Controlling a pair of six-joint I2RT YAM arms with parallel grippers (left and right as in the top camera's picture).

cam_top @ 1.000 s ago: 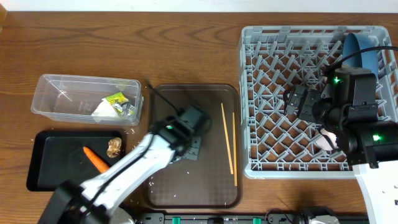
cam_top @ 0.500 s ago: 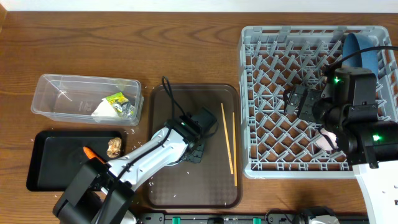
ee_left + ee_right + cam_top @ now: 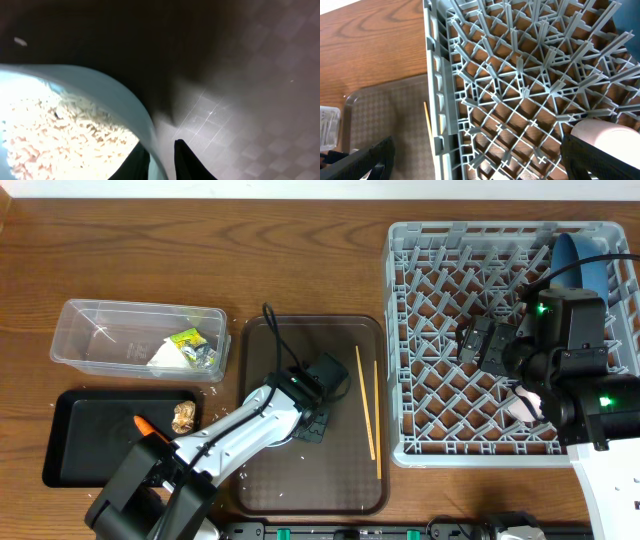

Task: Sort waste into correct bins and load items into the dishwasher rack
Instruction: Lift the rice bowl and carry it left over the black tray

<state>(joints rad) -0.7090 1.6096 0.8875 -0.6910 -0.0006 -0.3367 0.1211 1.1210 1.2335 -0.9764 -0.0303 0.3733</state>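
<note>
Brown tray point(image 3: 300, 480): rice bowl's point(image 3: 100, 90) rim pinched between left pincer's point(image 3: 161, 165) fingers point(image 3: 190, 161).

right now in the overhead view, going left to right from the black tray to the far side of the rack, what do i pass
carrot → brown food lump → left hand → chopsticks → left wall of the dishwasher rack → right hand → blue plate
</note>
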